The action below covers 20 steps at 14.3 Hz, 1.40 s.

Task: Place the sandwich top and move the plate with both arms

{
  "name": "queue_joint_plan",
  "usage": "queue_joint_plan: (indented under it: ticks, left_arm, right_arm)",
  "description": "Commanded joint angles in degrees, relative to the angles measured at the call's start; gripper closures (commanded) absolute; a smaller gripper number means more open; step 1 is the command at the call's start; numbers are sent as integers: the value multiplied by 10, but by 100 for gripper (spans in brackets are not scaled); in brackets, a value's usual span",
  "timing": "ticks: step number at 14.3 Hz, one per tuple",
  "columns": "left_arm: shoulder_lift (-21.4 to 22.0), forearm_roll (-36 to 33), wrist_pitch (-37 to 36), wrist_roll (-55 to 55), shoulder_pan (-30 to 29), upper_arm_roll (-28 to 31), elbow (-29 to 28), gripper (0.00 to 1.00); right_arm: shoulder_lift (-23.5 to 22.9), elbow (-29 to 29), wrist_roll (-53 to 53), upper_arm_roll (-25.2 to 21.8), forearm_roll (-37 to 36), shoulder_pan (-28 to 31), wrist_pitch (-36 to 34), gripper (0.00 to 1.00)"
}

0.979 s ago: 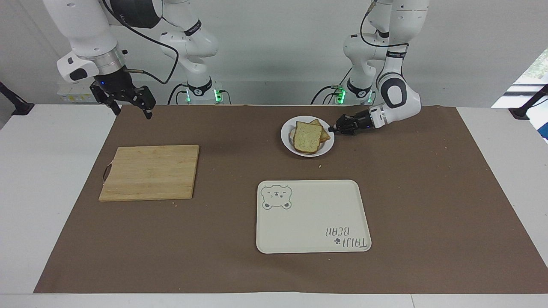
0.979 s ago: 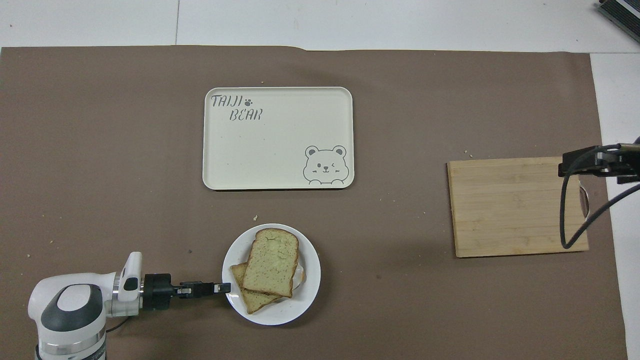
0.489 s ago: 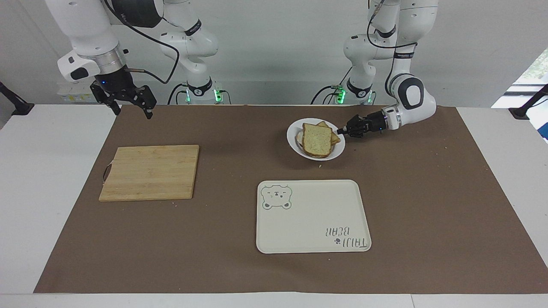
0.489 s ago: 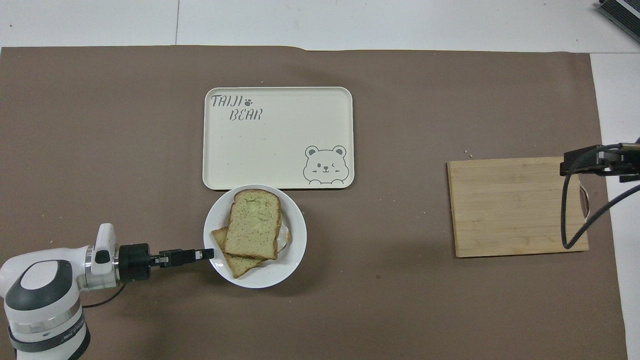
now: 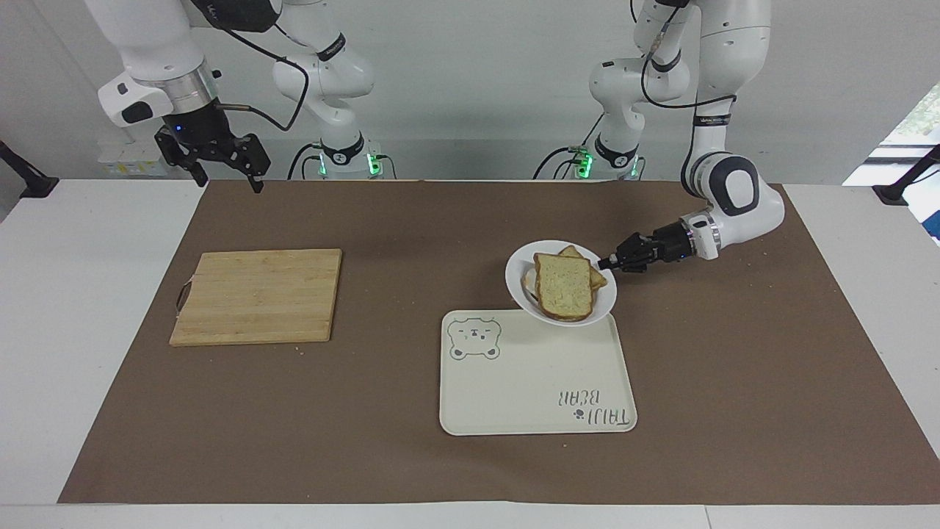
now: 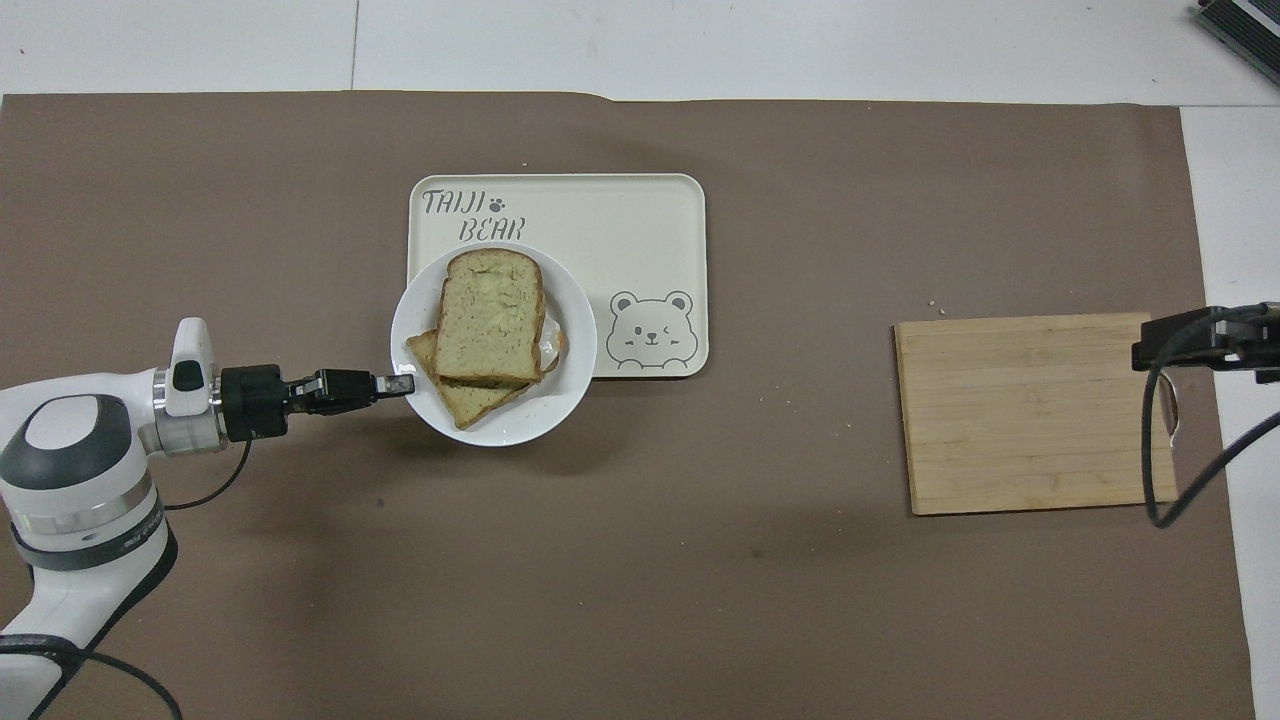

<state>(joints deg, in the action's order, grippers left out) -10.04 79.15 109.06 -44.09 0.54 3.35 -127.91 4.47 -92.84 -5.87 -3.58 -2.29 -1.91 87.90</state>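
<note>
Plate (image 5: 523, 290) hangs tilted in facing view, pinched by left tool (image 5: 606, 263); right tool (image 5: 224, 170) spread.

You had a white surface (image 5: 88, 308) with a brown paper mat (image 5: 411, 455) spread across most of it. A plain pale wall (image 5: 477, 88) stood at the robots' end. Daylight came through a window (image 5: 918, 121) at the left arm's end of the surface.

glossy plate (image 5: 525, 294), wood board (image 5: 257, 295), matt brown paper (image 5: 734, 382)
</note>
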Motion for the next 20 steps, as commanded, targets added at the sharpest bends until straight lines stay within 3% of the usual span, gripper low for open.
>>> queue_joint_plan:
  ticks: [1,3,6,8,11,12,14,16,19,20]
  left_arm:
    - [-60,52,61,36,21,-18,81,100]
    - [-100,98,108,38,46,-25,127,100]
    - [-127,101,142,53,50,-40,156,100]
    - [-148,95,156,52,58,-44,157,100]
    - [-147,92,164,53,73,-44,149,100]
    - [-146,92,163,55,76,-44,149,94]
    - [-145,92,161,58,75,-43,149,39]
    - [-143,85,161,60,70,-41,149,26]
    - [-117,-6,187,114,72,-36,157,0]
    - [-103,-45,218,134,72,-36,162,0]
  right_arm:
    - [7,-5,11,-6,1,-3,-4,0]
    - [8,-6,12,-6,1,-5,-4,0]
    - [10,-3,15,-20,1,-25,-6,0]
    - [11,-4,13,-22,1,-25,-1,0]
    - [12,-5,17,-22,2,-25,-1,0]
    - [12,-4,17,-22,2,-21,-1,0]
    - [12,-3,17,-22,2,-21,-1,0]
    - [12,-3,17,-20,2,-21,-1,0]
    - [12,-3,17,-20,2,-21,-1,0]
    - [12,-3,17,-20,2,-21,-1,0]
